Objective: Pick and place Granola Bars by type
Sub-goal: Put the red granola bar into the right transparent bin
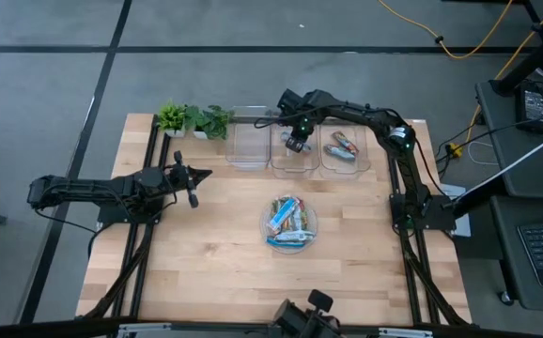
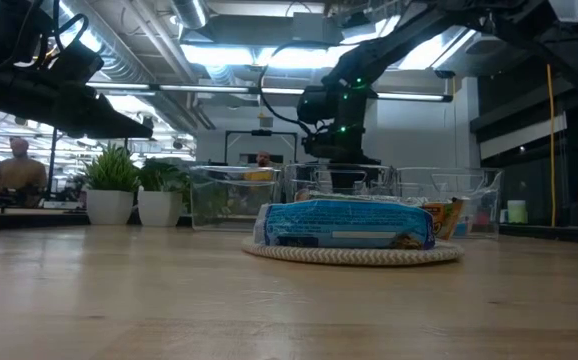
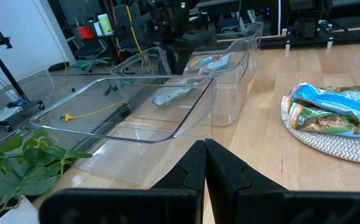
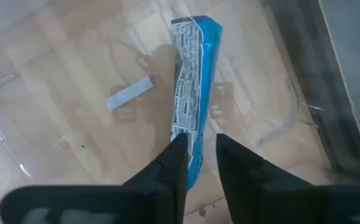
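From above, the right tool point(image 1: 297, 144) hangs over the middle bin point(image 1: 296, 165) of three clear bins at the counter's point(image 1: 215, 253) far edge, and its body hides part of what lies under it. The right wrist view shows this best: a blue granola bar point(image 4: 194, 93) with a white printed face lies against the bin's clear floor, one end below the right tool's point(image 4: 202, 155) fingers point(image 4: 175, 163), which stand slightly apart above it. They do not touch the wrapper. A small grey strip point(image 4: 130, 93) lies beside the bar.

The right-hand bin point(image 1: 349, 167) holds a couple of bars point(image 1: 343, 145), too small to tell by type from above. The left-hand bin point(image 1: 247, 150) appears to hold nothing. More granola bars point(image 1: 288, 222) are piled on the round plate point(image 1: 310, 233); the low view shows the plate's woven rim point(image 2: 354, 254) and one blue bar point(image 2: 347, 224) side on, hiding the rest.

The left tool point(image 1: 193, 178) waits over the counter's left side, its fingers point(image 3: 189, 168) pressed together, empty. Two potted plants point(image 1: 194, 120) stand at the far left corner.
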Tool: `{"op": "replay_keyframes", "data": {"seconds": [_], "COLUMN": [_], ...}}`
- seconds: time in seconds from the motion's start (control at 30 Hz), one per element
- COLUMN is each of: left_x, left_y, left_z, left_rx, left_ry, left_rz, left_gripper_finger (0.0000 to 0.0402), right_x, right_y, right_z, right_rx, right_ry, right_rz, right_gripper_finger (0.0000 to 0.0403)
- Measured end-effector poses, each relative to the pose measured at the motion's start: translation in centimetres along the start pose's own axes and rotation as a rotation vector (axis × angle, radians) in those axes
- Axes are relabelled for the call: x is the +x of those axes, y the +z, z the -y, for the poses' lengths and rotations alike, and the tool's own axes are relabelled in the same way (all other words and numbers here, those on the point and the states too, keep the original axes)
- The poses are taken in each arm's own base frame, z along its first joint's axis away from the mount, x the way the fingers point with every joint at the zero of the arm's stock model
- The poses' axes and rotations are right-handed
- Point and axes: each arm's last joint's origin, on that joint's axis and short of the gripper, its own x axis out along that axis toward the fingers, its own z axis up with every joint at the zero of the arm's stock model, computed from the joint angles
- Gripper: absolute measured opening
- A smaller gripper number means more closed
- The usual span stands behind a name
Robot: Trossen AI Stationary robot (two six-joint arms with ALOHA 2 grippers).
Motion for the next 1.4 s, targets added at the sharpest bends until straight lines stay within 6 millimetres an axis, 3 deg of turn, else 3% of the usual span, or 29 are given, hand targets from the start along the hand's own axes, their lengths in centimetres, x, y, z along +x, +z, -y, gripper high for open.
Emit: {"op": "replay_keyframes", "data": {"seconds": [0.1, 0.3, 0.5, 0.77, 1.07, 1.4], "left_x": [0.0, 0.0, 0.0, 0.0, 0.0, 0.0], "left_y": [0.0, 0.0, 0.0, 0.0, 0.0, 0.0], "left_z": [0.0, 0.0, 0.0, 0.0, 0.0, 0.0], "left_rx": [0.0, 0.0, 0.0, 0.0, 0.0, 0.0], "left_ry": [-0.001, -0.001, 0.0, 0.0, 0.0, 0.0], "left_rz": [0.0, -0.001, 0.0, 0.0, 0.0, -0.001], "left_gripper_finger": [0.0004, 0.0004, 0.0004, 0.0004, 0.0004, 0.0004], "right_x": [-1.4, -6.4, -10.8, -15.0, -19.1, -21.2], "right_y": [0.0, -0.2, -1.3, -3.5, -5.9, -9.1], "right_z": [0.1, -0.4, -2.5, -5.0, -9.6, -17.0], "right_rx": [-0.012, -0.028, -0.08, -0.159, -0.27, -0.429], "right_ry": [-0.006, -0.072, -0.064, -0.047, 0.032, 0.159], "right_rz": [0.013, 0.106, 0.184, 0.21, 0.301, 0.296], "right_gripper_finger": [0.0096, 0.0098, 0.0098, 0.0098, 0.0098, 0.0098]}}
